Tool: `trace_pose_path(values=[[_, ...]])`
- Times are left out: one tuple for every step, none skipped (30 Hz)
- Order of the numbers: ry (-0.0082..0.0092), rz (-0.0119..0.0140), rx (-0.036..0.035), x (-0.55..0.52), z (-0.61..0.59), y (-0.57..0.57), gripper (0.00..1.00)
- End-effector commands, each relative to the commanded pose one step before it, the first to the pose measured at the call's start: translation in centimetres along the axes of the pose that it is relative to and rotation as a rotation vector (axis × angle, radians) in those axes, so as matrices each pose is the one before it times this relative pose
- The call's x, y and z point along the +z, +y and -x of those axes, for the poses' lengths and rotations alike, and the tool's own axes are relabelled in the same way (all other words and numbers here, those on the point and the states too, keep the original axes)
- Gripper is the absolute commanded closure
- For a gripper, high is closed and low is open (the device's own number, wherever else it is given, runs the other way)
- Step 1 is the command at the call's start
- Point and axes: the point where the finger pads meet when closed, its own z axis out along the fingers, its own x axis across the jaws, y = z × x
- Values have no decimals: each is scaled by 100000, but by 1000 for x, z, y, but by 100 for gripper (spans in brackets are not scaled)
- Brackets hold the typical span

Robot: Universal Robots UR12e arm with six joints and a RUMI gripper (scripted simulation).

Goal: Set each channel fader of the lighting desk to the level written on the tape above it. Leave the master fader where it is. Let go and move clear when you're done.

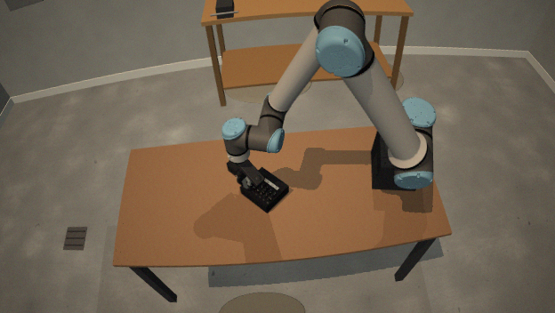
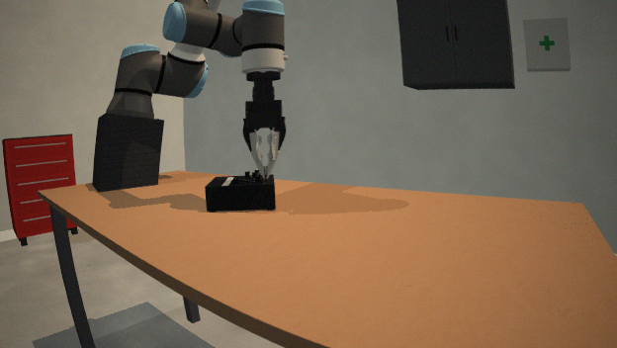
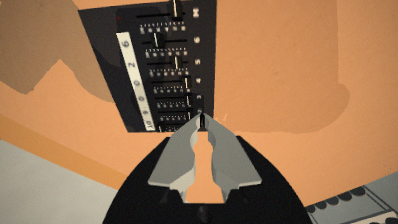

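The black lighting desk (image 1: 268, 207) (image 2: 240, 200) (image 3: 100, 30) lies on the table with a white numbered tape (image 1: 271, 184) (image 2: 227, 182) (image 3: 134, 74) along one side. In the wrist view, the master fader (image 3: 175, 9) and the knobs of channel 5 (image 3: 176, 62), channel 4 (image 3: 187, 82) and channel 3 (image 3: 188, 100) sit toward the label side. Channel 6 (image 3: 156, 40) sits nearer the tape. Channel 1 (image 3: 161, 128) is near the tape end, partly hidden by a finger. My gripper (image 2: 266, 176) (image 3: 202, 114) is shut and empty, fingertips low at the desk's label-side corner beside channel 2 (image 3: 189, 116); contact is unclear.
The desk stands on the wooden table (image 1: 169, 187) (image 2: 396, 257), with the arm's black base (image 1: 387, 171) (image 2: 128, 153) at one end. A second table (image 1: 307, 11) stands behind, and a red drawer cabinet (image 2: 42, 185) stands beyond the table.
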Motion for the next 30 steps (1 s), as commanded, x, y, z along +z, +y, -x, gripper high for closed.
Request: trace_pose_path(values=[[77,115,-10,-55,-39,56,100],[0,0,0,0,0,0,100],[0,0,0,0,0,0,100],[0,0,0,0,0,0,100],[0,0,0,0,1,0,100],[0,0,0,0,1,0,100],[0,0,0,0,1,0,100],[0,0,0,0,2,0,100],[0,0,0,0,3,0,100],[0,0,0,0,3,0,100],[0,0,0,0,4,0,100],[0,0,0,0,5,0,100],[0,0,0,0,6,0,100],[0,0,0,0,7,0,100],[0,0,0,0,0,0,100],[0,0,0,0,0,0,100],[0,0,0,0,8,0,100],[0,0,0,0,9,0,100],[0,0,0,0,10,0,100],[0,0,0,0,11,0,100],[0,0,0,0,12,0,100],[0,0,0,0,13,0,100],[0,0,0,0,14,0,100],[0,0,0,0,15,0,100],[0,0,0,0,17,0,100],[0,0,0,0,18,0,100],[0,0,0,0,19,0,100],[0,0,0,0,21,0,100],[0,0,0,0,22,0,100],[0,0,0,0,23,0,100]])
